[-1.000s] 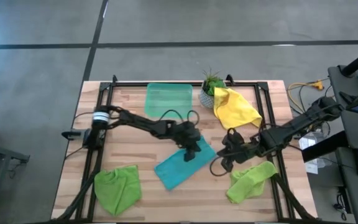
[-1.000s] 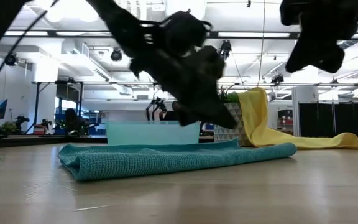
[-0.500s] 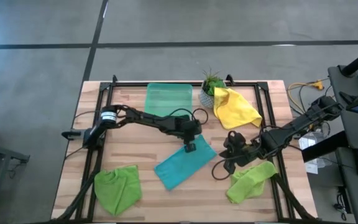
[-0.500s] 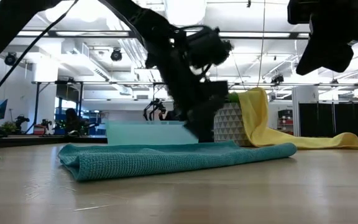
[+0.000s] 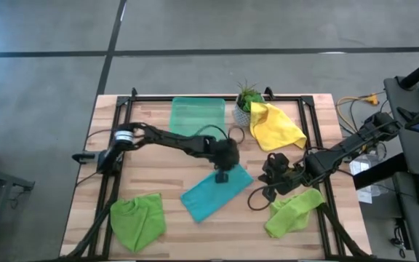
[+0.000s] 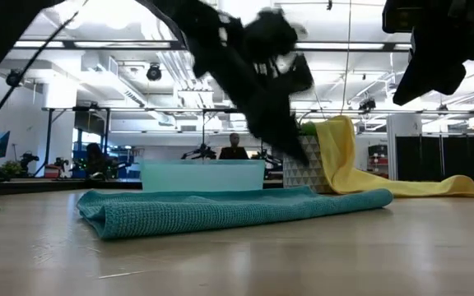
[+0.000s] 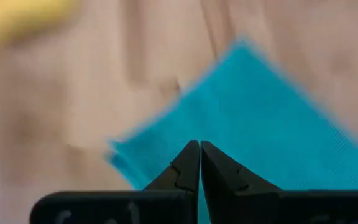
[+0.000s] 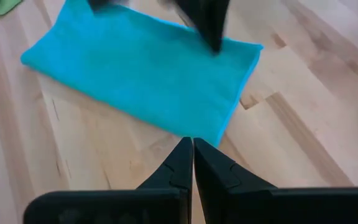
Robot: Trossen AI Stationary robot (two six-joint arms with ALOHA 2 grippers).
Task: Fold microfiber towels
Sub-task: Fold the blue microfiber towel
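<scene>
Our left pincer point(image 5: 222, 175), tips pressed together and empty, hangs directly over the far end of the folded teal towel point(image 5: 216, 192), whose long axis slants away toward our closed right pincer point(image 5: 262, 188), just beside that same end.
</scene>
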